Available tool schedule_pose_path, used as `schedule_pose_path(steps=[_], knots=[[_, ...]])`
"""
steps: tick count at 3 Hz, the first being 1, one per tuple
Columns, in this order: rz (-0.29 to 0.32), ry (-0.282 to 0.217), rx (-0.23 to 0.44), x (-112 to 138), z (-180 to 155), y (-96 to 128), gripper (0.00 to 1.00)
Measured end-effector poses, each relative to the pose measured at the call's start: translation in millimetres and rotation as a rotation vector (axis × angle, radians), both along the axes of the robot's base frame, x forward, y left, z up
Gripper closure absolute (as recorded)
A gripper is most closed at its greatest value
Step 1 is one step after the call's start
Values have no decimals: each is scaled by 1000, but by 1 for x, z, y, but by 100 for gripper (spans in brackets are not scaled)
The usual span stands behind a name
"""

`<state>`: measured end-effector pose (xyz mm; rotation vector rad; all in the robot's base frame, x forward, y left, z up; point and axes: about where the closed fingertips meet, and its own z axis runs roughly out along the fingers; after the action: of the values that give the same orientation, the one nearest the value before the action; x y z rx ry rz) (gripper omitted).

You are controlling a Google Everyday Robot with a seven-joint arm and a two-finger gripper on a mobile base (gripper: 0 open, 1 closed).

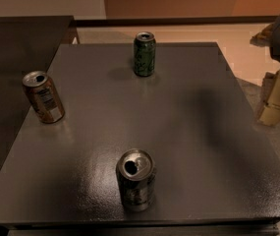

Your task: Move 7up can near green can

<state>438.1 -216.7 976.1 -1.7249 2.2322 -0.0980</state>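
The 7up can (136, 181), silvery-grey with an opened silver top, stands upright near the front edge of the dark grey table (198, 132). The green can (144, 54), dark green and mottled, stands upright near the table's far edge, well apart from the 7up can. My gripper (275, 107) hangs at the right edge of the view, beyond the table's right side, pointing down. It is far from both cans and holds nothing that I can see.
A brown-orange can (43, 97) stands tilted-looking at the table's left edge. A second dark surface (12, 48) adjoins on the left. Pale floor (203, 33) lies behind and to the right of the table.
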Motion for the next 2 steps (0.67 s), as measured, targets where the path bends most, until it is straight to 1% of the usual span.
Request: schedule_pose_path(steps=[1, 2], knots=[[0, 0, 0, 0, 0, 0, 0], [25, 30, 9, 2, -3, 4, 0]])
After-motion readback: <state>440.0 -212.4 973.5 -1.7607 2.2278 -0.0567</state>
